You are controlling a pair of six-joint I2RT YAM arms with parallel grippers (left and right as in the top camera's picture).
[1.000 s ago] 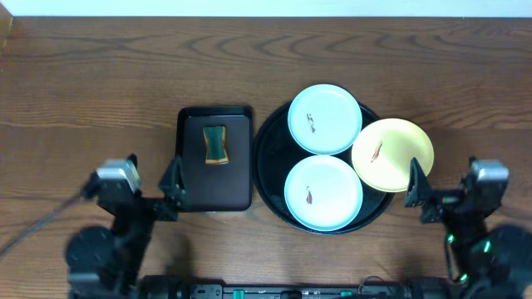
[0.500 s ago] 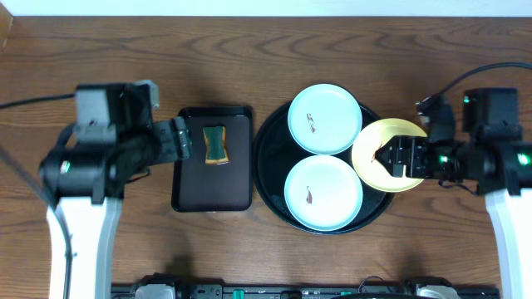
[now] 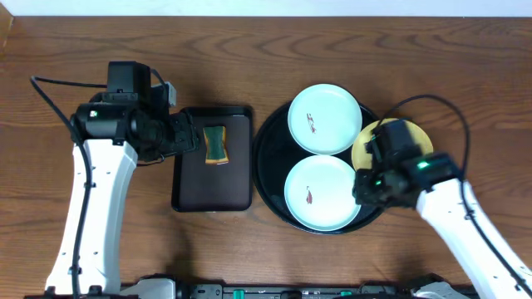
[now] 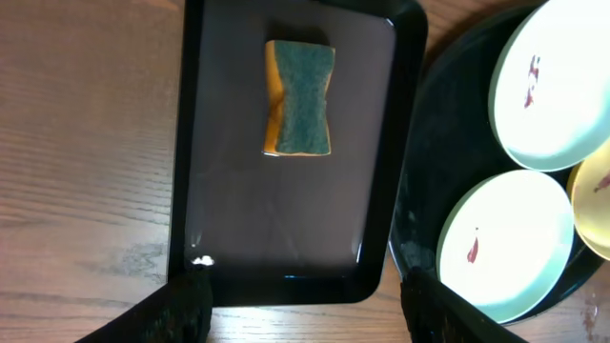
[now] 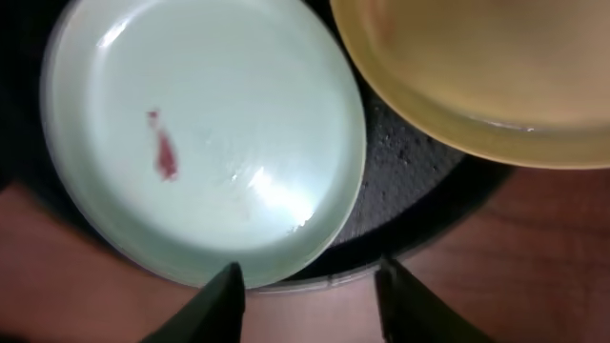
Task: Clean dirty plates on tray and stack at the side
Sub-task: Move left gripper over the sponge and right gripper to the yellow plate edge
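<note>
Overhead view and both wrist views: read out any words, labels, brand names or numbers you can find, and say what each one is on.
No text can be read in any view.
Near mint plate and far mint plate: only a brown-red smear each, no print.
Yellow plate: no print visible.
Sponge, rectangular tray, round tray: unmarked.
</note>
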